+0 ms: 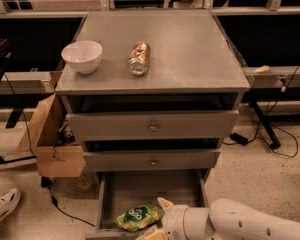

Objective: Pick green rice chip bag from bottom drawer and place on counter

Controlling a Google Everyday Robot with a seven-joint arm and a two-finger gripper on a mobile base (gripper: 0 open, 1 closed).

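The green rice chip bag [138,217] lies flat at the front of the open bottom drawer [150,188], near its front rim. My gripper [158,219] comes in from the lower right on a white arm and sits at the bag's right end. Its tan fingers [165,203] are spread, one behind the bag's end and one in front by the rim, not closed on the bag. The counter [190,49] is the grey top of the cabinet above.
A white bowl [82,56] and a lying brown-gold can [139,58] are on the counter's left half. Two closed drawer fronts with knobs [152,127] overhang the open drawer. A cardboard box [50,144] and a shoe [2,206] are on the floor at left; cables are at right.
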